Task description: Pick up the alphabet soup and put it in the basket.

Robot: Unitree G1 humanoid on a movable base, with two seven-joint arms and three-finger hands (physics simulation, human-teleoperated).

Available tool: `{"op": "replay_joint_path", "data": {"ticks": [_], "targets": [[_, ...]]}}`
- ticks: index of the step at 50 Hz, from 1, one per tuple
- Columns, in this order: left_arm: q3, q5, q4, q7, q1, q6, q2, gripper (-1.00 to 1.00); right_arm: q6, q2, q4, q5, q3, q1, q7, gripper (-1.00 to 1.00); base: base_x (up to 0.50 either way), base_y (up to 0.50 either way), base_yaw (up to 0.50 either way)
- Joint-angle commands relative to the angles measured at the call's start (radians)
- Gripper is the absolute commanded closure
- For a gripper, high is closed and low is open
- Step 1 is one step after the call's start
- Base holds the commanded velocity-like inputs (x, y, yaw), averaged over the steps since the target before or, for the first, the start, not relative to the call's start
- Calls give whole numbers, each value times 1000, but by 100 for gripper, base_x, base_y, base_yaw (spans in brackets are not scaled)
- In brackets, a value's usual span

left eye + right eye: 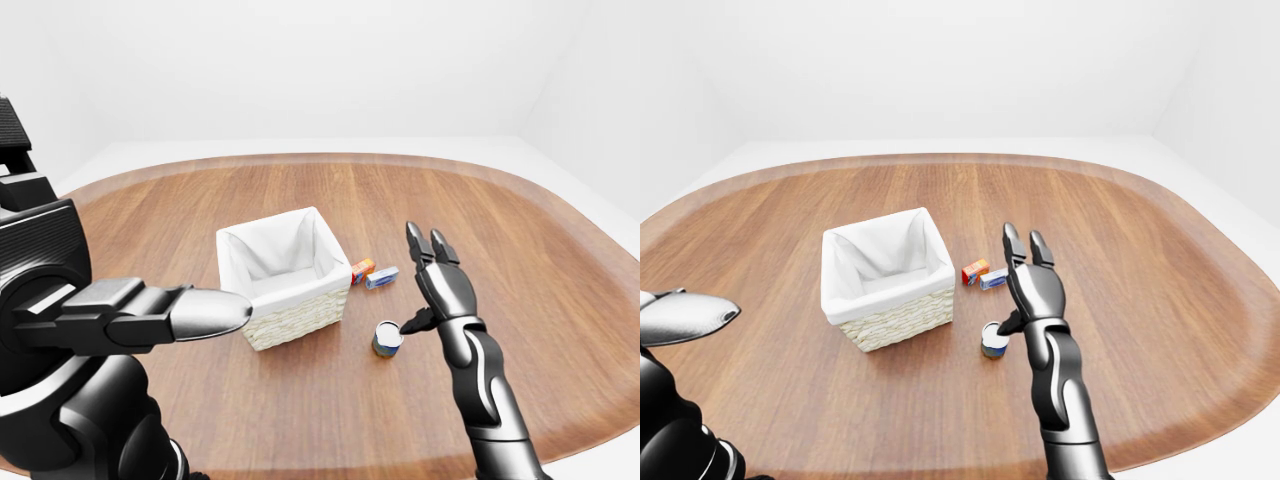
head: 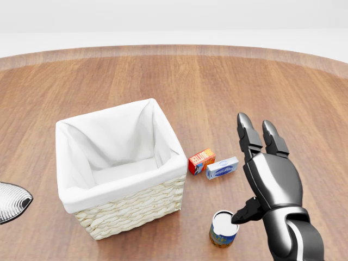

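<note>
Spreading out under my right hand (image 2: 260,179) is the wooden table (image 2: 217,87), the biggest thing in view, with its rounded edge curving across the top of the head view. Next in size is the basket (image 2: 117,168), a wicker box with a white cloth lining, standing to the left of that hand and well apart from it. My right hand itself is held reaching forward and tilted down, with the palm turned toward the basket. Its two long fingers (image 2: 246,133) point forward and down and stand spread, and the thumb reaches down and to the left. The hand is wide apart and grips nothing. The thumb tip is still in the air, well above the soup can (image 2: 224,229), which stands upright on the table just below and left of the hand. Above the can and left of my fingers lie two small boxes, side by side: a blue and white box (image 2: 222,168) nearer the hand and a red box (image 2: 201,160) beyond it, close to the basket. My left hand (image 1: 175,312) hovers far off to the left, its fingers stretched out straight and holding nothing.
</note>
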Motion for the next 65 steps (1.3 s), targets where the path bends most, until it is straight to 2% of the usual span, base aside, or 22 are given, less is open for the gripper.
{"op": "replay_joint_path", "data": {"ticks": [1, 5, 16, 27, 34, 47, 60, 65], "targets": [[5, -5, 0, 2, -1, 0, 0, -100, -28, -2, 191, -15, 32, -36, -77, -100, 0, 0, 0], [2, -6, -8, 6, -4, 0, 1, -100, -20, 13, 225, 32, 41, -40, -44, -100, 0, 0, 0], [6, -8, 3, 6, -7, 0, 5, -100, -18, -12, 351, -89, 86, -84, -40, -100, 0, 0, 0], [2, -5, 4, 7, -3, 0, 3, -100, -44, -20, 430, -116, 79, -67, -78, -100, 0, 0, 0], [4, -4, 6, 4, 0, 0, 2, -100, -32, -6, 425, -136, 97, -51, -61, -100, 0, 0, 0], [-4, 2, 5, 4, 2, 0, 3, -100, -58, -3, 612, -152, 122, -84, -170, -100, 0, 0, 0], [-2, 5, 5, 0, -2, 0, 1, -100, -52, 10, 711, -144, 138, -137, -199, -100, 0, 0, 0], [-6, 8, -3, 0, -4, 0, 1, -100, -60, 5, 778, -150, 140, -177, -224, -100, 0, 0, 0]]}}
